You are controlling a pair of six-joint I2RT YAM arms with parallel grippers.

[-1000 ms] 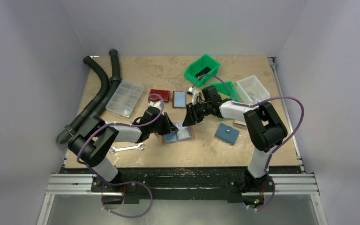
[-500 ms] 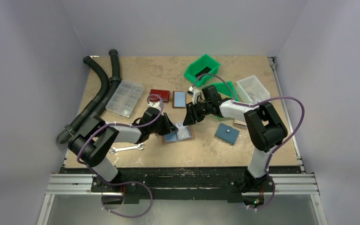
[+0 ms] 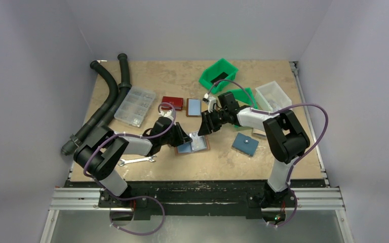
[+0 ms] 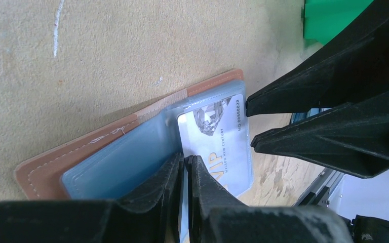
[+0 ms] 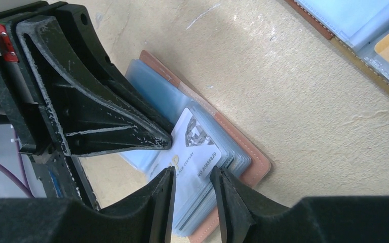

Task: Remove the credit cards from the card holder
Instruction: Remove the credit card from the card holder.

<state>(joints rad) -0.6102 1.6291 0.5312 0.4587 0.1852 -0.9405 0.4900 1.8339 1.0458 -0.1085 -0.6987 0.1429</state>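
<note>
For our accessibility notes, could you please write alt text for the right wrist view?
The right gripper, jaws open, is poised over a white VIP card that sits in the clear sleeves of an open brown card holder on the tan table. The closed left gripper enters from the left, tips at the card's corner.

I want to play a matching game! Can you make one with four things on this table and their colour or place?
Things:
1 wrench
2 square pouch
3 VIP card
4 hoses

Colour or place:
A black
B in the brown card holder
C silver
D blue

Pairs: 1-C, 2-D, 3-B, 4-A
</note>
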